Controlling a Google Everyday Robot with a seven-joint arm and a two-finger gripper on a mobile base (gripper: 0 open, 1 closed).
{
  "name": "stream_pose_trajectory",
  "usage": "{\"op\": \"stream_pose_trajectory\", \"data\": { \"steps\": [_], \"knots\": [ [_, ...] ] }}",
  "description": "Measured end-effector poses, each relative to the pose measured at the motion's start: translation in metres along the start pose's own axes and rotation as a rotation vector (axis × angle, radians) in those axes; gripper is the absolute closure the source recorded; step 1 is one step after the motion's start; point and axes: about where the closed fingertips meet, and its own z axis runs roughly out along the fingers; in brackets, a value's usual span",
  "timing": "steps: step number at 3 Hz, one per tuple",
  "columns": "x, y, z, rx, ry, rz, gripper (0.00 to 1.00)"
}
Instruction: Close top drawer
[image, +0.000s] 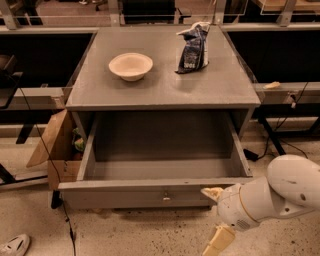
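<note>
**Q:** So how far along is closing the drawer? Walk me through it, left to right.

**A:** Honestly, it looks only partly done. Way over at 9 o'clock there's a cardboard box (56, 150) tucked beside the cabinet (165, 90), and a shoe (15, 245) down at 7. On the cabinet's top, a bowl (130, 65) sits around 11 and a crumpled snack bag (194, 41) around 1. The top drawer (125, 194) is dead center and still pulled out a good way. You can see its bare floor, and the little knob (166, 196) points toward 6.

**Q:** And the arm?

**A:** The gripper (215, 217) is at about 5 o'clock, right at the drawer front's right end. Its fingers are spread wide and holding nothing. The upper fingertip (212, 192) is up against that front, or just shy of it; I can't tell which.

**Q:** So what's left?

**A:** Most of it, I'd say. The rest of the push toward 12 o'clock has to happen until the front sits flush under the top.
</note>
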Motion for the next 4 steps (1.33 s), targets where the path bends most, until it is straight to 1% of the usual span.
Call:
{"op": "stream_pose_trajectory", "data": {
  "steps": [1,2,3,4],
  "knots": [
    [0.018,-0.021,-0.005,0.032,-0.001,0.044,0.06],
    [0.035,-0.038,-0.011,0.068,0.003,0.087,0.24],
    [0.05,-0.057,-0.02,0.118,0.015,0.13,0.48],
    [0.055,-0.076,-0.028,0.167,0.018,0.152,0.71]
  ]
}}
